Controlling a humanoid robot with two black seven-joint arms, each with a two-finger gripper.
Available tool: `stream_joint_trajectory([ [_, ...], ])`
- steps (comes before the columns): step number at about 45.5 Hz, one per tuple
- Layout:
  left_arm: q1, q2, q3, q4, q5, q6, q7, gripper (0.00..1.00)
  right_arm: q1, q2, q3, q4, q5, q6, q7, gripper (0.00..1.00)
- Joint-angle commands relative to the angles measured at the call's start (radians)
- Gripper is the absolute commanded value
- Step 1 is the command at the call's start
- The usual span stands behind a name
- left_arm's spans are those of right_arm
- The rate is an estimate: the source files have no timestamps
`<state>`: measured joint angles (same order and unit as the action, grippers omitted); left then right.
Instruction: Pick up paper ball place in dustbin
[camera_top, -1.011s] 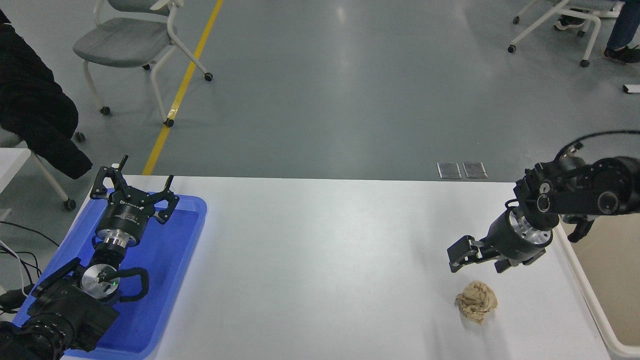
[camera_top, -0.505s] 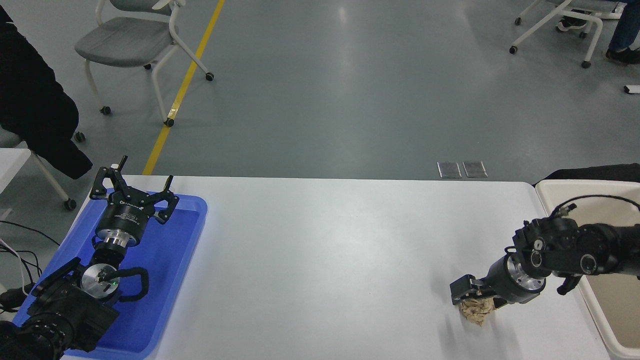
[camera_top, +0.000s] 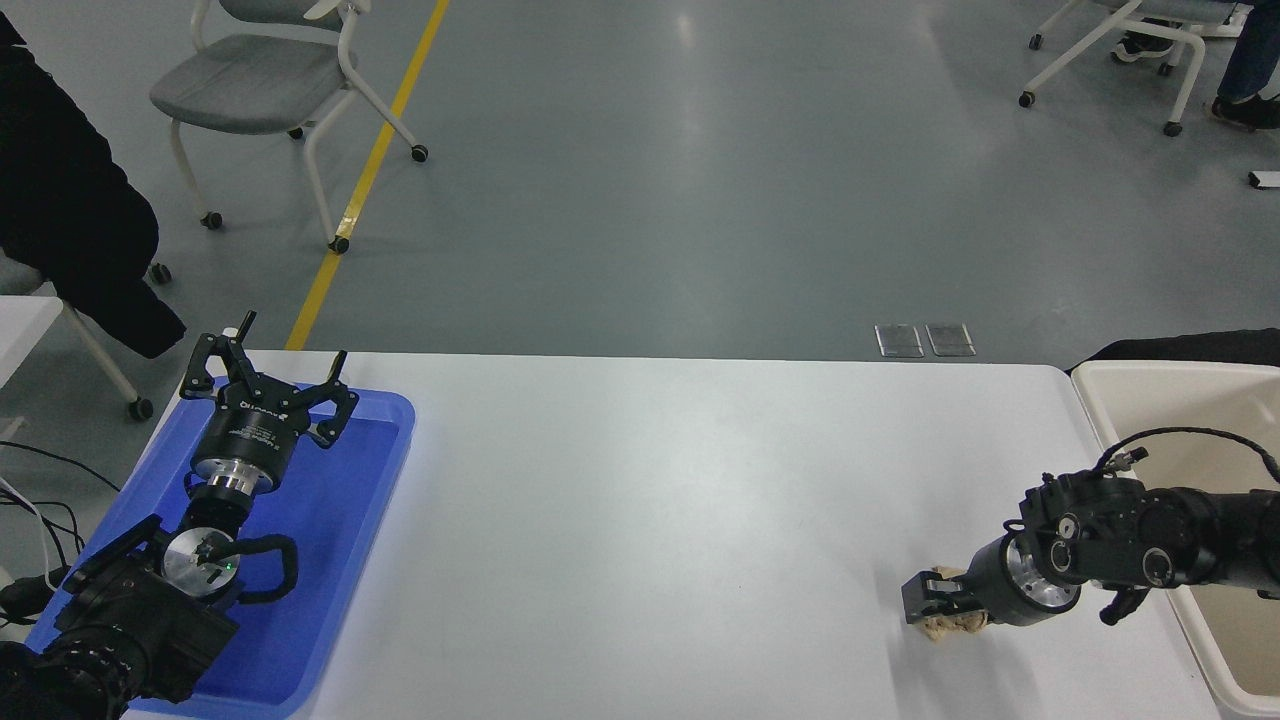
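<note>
Low at the frame's lower right, near the table's (camera_top: 650, 500) front edge and the bin (camera_top: 1110, 385), the right gripper (camera_top: 940, 600) seems clamped on the crumpled tan ball (camera_top: 950, 626); the left gripper (camera_top: 265, 375) hangs spread.

Glossy grey floor (camera_top: 700, 180) with a yellow line (camera_top: 365, 170); wheeled grey chair (camera_top: 270, 90) at upper left; white table (camera_top: 620, 500).

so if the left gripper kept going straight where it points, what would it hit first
Probably nothing on the table. The left gripper points away over the far rim of the blue tray; beyond that the wheeled grey chair shows on the floor, though depth is hard to judge.
</note>
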<state>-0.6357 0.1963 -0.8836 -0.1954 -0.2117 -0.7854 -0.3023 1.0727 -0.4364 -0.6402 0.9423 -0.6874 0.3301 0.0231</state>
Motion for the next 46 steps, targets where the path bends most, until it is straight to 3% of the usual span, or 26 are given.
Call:
stream_joint_trajectory([
  [1, -0.001, 0.0, 0.0, 0.001, 0.0, 0.0, 0.0, 1.0, 0.0, 0.001, 0.002, -0.002, -0.001, -0.011, 0.0, 0.0],
  [16, -0.001, 0.0, 0.0, 0.001, 0.0, 0.0, 0.0, 1.0, 0.111, -0.08, -0.021, 0.075, 0.003, 0.029, 0.001, 0.0],
  [31, -0.001, 0.0, 0.0, -0.002, 0.0, 0.0, 0.002, 1.0, 0.637, -0.209, -0.366, 0.38, 0.051, 0.121, 0.001, 0.0],
  [42, -0.001, 0.003, 0.0, -0.002, 0.0, 0.0, 0.002, 1.0, 1.055, -0.171, -0.624, 0.598, 0.092, 0.181, 0.001, 0.0],
  [46, 0.001, 0.003, 0.0, 0.001, 0.0, 0.0, 0.0, 1.0, 1.171, -0.125, -0.67, 0.635, 0.166, 0.231, 0.0, 0.0],
])
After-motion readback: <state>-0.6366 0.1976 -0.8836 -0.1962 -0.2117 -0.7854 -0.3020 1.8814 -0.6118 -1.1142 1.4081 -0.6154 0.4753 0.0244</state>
